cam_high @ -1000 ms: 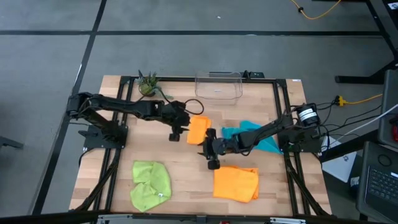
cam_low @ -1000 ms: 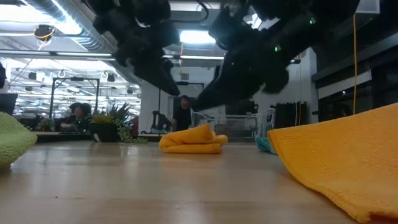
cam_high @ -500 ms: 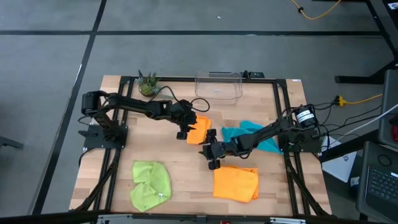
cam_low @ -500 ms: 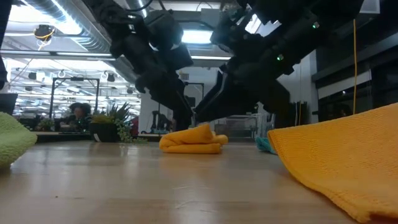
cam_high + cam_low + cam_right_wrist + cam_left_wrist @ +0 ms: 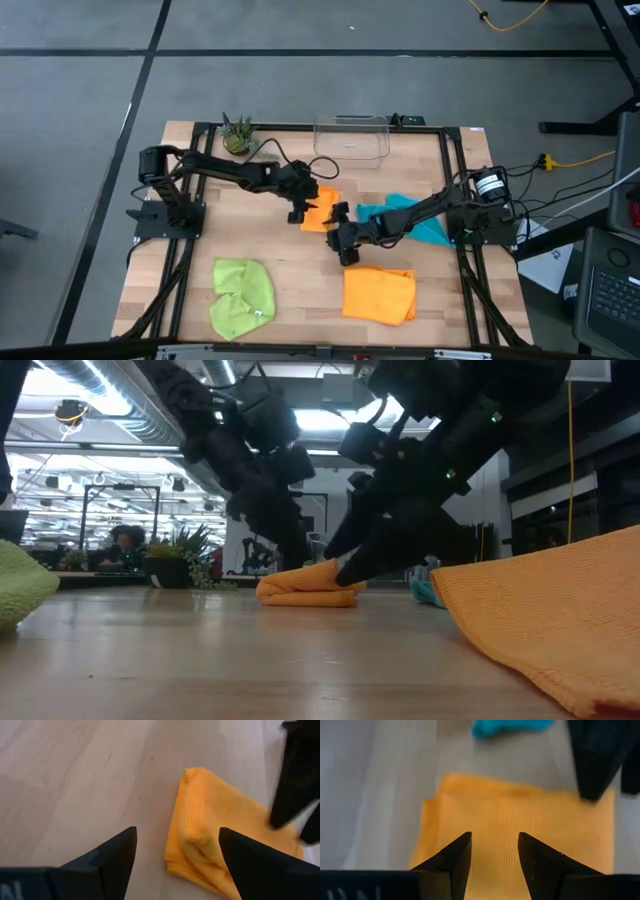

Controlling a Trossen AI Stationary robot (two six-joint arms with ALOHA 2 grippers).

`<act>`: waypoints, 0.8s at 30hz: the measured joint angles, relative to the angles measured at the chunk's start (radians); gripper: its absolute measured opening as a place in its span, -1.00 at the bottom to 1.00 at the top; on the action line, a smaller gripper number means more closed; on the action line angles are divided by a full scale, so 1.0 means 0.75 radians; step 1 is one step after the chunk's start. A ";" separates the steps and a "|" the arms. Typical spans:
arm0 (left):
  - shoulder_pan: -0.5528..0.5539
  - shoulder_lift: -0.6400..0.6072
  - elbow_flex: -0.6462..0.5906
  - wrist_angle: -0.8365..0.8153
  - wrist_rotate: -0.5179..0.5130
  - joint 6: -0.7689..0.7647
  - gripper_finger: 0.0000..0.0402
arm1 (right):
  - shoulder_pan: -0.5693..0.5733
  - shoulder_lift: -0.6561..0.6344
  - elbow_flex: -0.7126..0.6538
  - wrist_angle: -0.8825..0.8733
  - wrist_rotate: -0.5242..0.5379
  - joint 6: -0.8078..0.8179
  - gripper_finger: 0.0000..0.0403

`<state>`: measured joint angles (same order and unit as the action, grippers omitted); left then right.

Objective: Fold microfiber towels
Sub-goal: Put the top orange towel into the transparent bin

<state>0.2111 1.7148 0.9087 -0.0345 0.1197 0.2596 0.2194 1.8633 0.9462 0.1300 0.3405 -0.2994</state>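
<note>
Centrally on the wooden worktop (image 5: 300, 275) lay a folded orange towel (image 5: 318, 211), with both arms converging on it. The left claw (image 5: 300, 213) hovered over its left edge, fingers (image 5: 454, 857) parted a moderate way and holding nothing; the wrist view showed orange cloth beneath the gap. The right claw (image 5: 345, 245) hung just off the towel's near right corner, fingers (image 5: 116, 855) spread wide and empty, with bare wood below one and the towel's bulging folded edge beside the other.

Around it, a teal towel (image 5: 405, 217) lay crumpled just to the right, partly under the right arm. A second orange towel (image 5: 379, 294) sat spread toward the front edge, close to the right claw, and a lime green towel (image 5: 243, 294) lay bunched at the front left, well apart. A clear plastic bin (image 5: 351, 137) and a small potted plant (image 5: 237, 136) stood along the back edge.

The folded towel's long axis ran roughly front to back. Open wood remained to its front left, between it and the green towel.
</note>
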 joint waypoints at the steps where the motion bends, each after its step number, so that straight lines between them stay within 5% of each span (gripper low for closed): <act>1: 0.000 0.015 -0.004 -0.008 0.000 -0.010 -0.23 | -0.005 0.000 0.000 0.003 -0.001 -0.030 0.41; 10: 0.000 0.147 -0.004 0.120 -0.001 -0.020 -0.23 | -0.076 0.007 0.000 -0.114 -0.129 -0.071 0.41; 24: -0.058 0.151 -0.003 0.119 -0.005 -0.031 -0.23 | -0.115 0.115 0.006 0.002 -0.064 -0.208 0.41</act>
<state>0.1678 1.8282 0.9062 0.0547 0.1162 0.2367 0.1333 1.9498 0.9508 0.1314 0.2922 -0.4552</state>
